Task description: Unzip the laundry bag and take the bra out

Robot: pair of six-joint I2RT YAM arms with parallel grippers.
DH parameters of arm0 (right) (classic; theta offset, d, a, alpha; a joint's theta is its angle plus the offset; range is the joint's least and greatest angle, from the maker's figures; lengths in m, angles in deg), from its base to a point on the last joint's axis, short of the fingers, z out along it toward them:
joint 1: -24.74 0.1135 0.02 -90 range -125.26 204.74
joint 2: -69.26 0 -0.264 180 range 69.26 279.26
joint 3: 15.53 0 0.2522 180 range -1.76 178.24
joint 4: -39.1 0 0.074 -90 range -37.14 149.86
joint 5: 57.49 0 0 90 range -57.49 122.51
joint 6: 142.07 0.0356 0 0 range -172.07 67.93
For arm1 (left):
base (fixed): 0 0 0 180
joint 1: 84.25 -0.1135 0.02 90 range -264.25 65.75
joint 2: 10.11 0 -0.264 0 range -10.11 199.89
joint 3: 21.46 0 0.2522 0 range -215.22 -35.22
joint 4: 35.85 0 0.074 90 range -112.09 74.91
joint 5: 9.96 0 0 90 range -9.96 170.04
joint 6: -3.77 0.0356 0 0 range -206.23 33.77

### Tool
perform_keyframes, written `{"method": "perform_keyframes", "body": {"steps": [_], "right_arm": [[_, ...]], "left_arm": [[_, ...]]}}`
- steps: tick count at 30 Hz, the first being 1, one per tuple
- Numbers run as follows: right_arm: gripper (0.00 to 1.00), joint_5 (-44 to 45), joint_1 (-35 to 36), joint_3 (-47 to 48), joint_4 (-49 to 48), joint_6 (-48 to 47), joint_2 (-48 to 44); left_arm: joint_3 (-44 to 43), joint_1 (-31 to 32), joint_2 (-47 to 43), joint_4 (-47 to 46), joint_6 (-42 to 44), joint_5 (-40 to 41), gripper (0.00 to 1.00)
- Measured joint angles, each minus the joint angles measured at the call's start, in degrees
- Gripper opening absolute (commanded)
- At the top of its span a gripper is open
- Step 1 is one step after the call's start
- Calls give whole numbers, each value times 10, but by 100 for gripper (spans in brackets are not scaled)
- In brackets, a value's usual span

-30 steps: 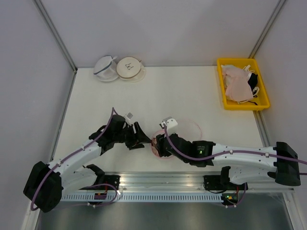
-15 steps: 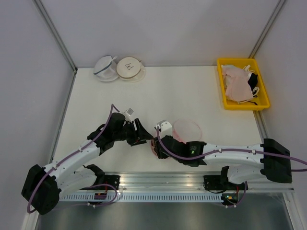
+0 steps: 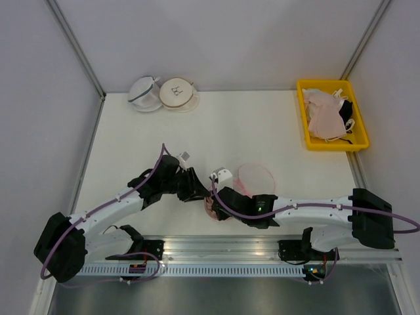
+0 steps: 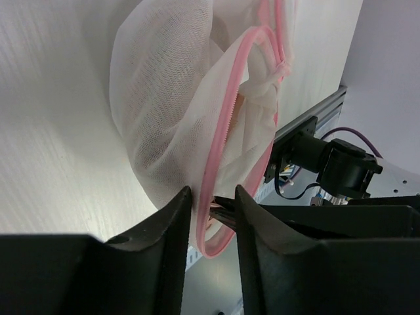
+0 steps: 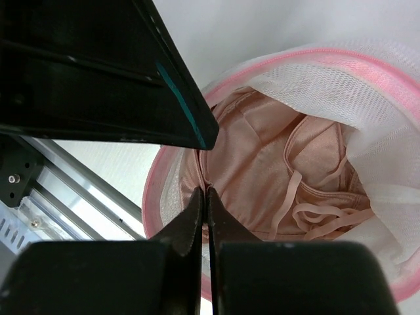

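From above, my wrists hide half the laundry bag (image 4: 164,98) near the table's (image 3: 262,125) front edge; arms converging low, my left gripper (image 4: 210,195) straddles its pink rim (image 4: 221,128), parted, my right gripper (image 5: 205,195) clenched beside the bra (image 5: 262,172) inside.

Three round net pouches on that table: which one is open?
The pink-rimmed pouch, alone at the front. Its rim gapes, showing a pinkish-brown bra inside; the dark-trimmed pouch and beige-rimmed pouch at the back look shut.
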Motion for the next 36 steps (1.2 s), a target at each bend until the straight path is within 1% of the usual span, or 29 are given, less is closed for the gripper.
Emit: {"method": "perform_keyframes", "body": {"steps": [1,3,4,6,10,14,19,25,31,36], "right_arm": [[0,0,0,0,0,0,0],[0,0,0,0,1,0,-2],[1,0,0,0,1,0,-3],[1,1,0,-1,2,0,-6],[0,9,0,-2,11,0,-24],[0,34,0,-1,43,-1,-78],[0,109,0,23,115,-8,-167],[0,207,0,60,145,-16,-236],[1,298,-3,81,140,-37,-231],[0,365,-30,151,127,-86,-187]], "left_arm": [[-2,5,8,0,3,0,31],[-9,13,22,0,7,1,24],[-12,17,29,0,9,1,13],[-16,21,39,0,15,2,2],[-17,21,43,0,20,11,2],[-17,21,41,1,22,27,2],[-17,21,37,5,24,42,2],[-17,22,37,4,24,43,2],[-17,33,39,-1,24,40,2],[-17,37,39,-9,24,33,2]]}}
